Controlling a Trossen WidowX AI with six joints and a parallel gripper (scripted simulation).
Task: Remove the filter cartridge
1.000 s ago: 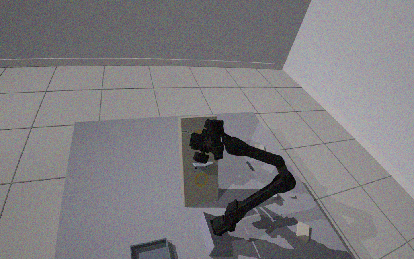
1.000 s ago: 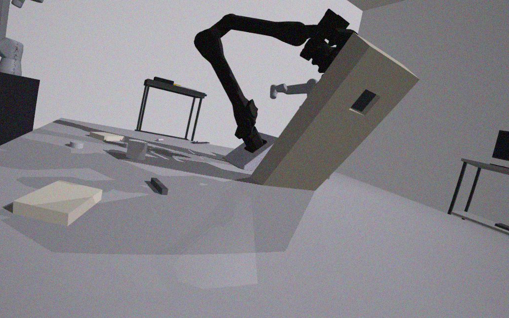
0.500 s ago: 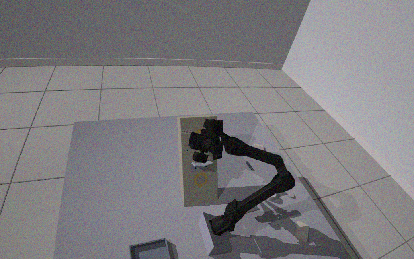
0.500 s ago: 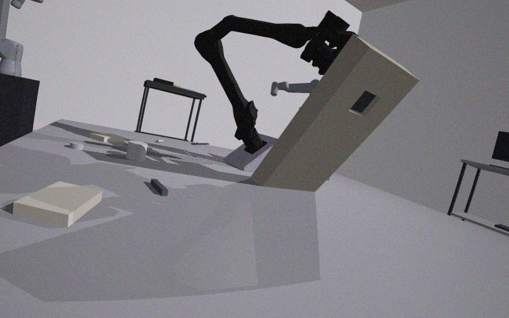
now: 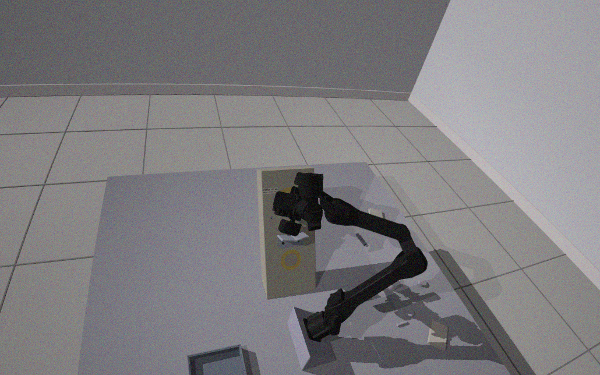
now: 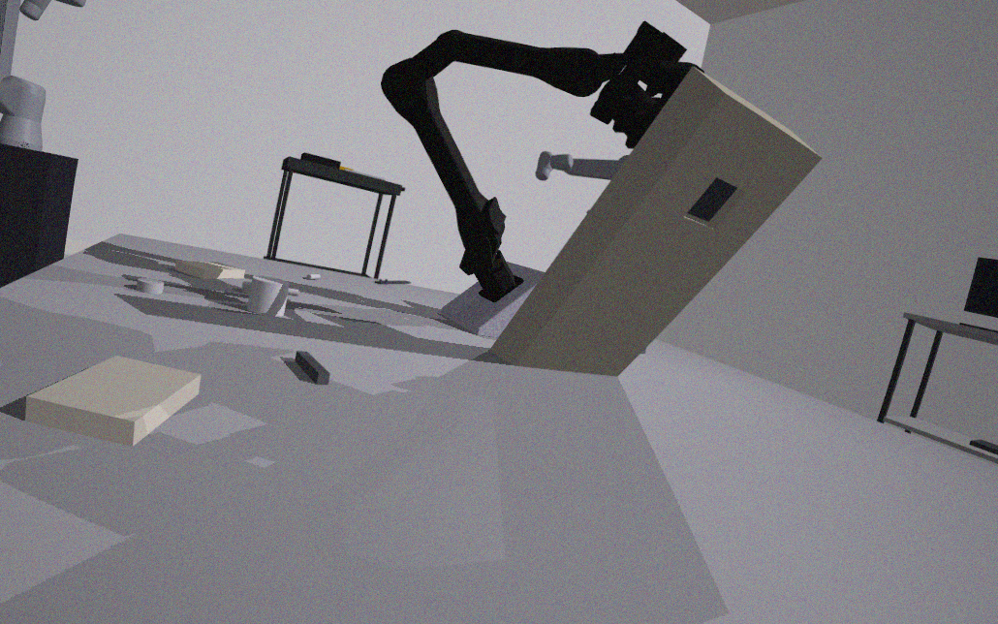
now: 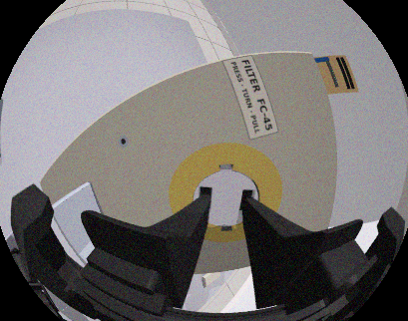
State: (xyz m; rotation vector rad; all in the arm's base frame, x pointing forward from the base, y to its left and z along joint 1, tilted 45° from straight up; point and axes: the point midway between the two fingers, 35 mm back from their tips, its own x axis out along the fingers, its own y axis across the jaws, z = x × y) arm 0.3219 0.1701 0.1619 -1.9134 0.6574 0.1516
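The service panel [image 5: 288,284] [image 6: 642,256] [image 7: 299,150] is a tall beige box, leaning in the exterior view. The pale round filter cartridge [image 7: 226,206] sits in it inside a yellow ring [image 7: 182,174]. Its two dark slots lie left and right on the face. My gripper [image 7: 226,200] is partly open, with one fingertip at each slot and nothing squeezed between the fingers. How deep the tips reach into the slots is hidden. The grey-blue tray [image 5: 214,351] is at the bottom edge of the top view, cut off by the frame.
A white bracket-like part [image 5: 293,239] [image 7: 80,219] juts from the panel near the gripper. A second yellow ring [image 5: 283,259] is lower on the panel. A cream block [image 6: 111,388], a small dark bar [image 6: 310,367] and a cup [image 6: 264,295] are on the table to the right of the panel in the top view.
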